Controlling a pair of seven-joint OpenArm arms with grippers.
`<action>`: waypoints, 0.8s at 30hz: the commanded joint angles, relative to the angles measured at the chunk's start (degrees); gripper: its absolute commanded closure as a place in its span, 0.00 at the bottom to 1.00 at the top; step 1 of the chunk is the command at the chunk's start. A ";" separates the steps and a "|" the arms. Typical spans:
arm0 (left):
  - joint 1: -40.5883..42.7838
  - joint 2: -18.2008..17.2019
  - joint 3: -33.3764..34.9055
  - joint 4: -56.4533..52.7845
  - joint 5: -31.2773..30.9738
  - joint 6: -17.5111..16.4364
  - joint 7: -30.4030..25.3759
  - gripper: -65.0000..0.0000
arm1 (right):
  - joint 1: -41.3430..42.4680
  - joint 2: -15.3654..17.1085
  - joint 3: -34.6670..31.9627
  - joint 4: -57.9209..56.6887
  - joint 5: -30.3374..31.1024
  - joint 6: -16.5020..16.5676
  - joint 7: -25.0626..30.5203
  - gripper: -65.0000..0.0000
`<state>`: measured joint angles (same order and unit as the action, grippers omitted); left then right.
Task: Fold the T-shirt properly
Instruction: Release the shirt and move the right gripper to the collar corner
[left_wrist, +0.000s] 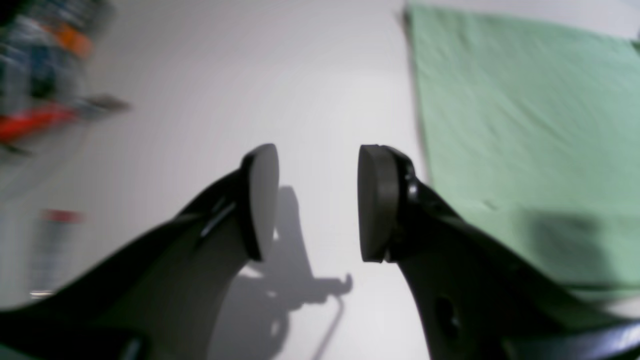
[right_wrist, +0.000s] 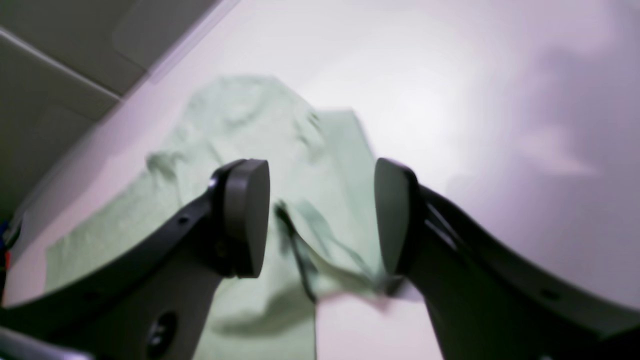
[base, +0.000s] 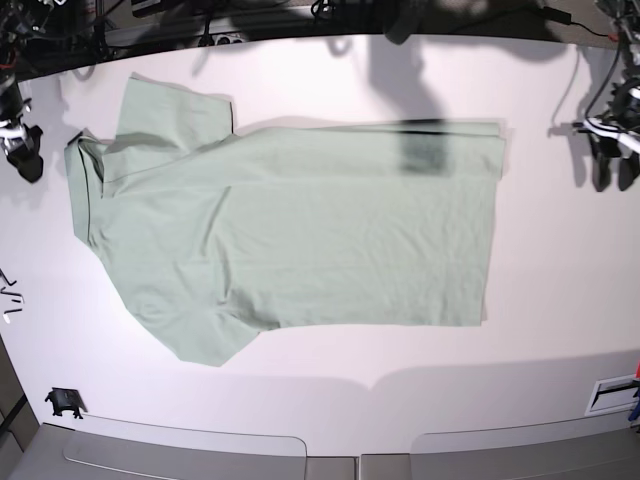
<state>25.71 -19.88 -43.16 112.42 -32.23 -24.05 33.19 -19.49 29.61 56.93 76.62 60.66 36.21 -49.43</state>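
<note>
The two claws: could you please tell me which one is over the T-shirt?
The right claw: the T-shirt's dark-trimmed collar shows between its open jaws, while the left claw is over bare table beside it.

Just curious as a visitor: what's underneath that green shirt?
The shirt lies flat on a white table, which shows all around it. Anything beneath the cloth is covered and cannot be seen.

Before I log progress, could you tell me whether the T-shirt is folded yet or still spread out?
Partly folded: the T-shirt lies flat on the table, one long side of its body folded over, the rest not yet folded.
</note>
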 joint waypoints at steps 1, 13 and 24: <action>0.00 -1.42 -1.86 1.51 -0.79 0.09 -1.49 0.63 | -1.40 1.33 0.59 0.94 2.58 0.83 0.31 0.52; 0.52 -2.84 -8.22 1.81 -0.81 0.50 -1.09 0.63 | -9.09 -8.07 -0.57 0.90 7.19 1.55 -1.40 0.52; 0.66 -2.84 -8.22 1.81 -0.81 0.48 -1.11 0.63 | -9.09 -10.73 -11.15 0.90 4.11 1.51 -0.92 0.52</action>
<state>26.17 -21.61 -50.96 113.25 -32.29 -23.64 33.45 -28.40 17.89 45.41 76.62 64.34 37.30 -50.98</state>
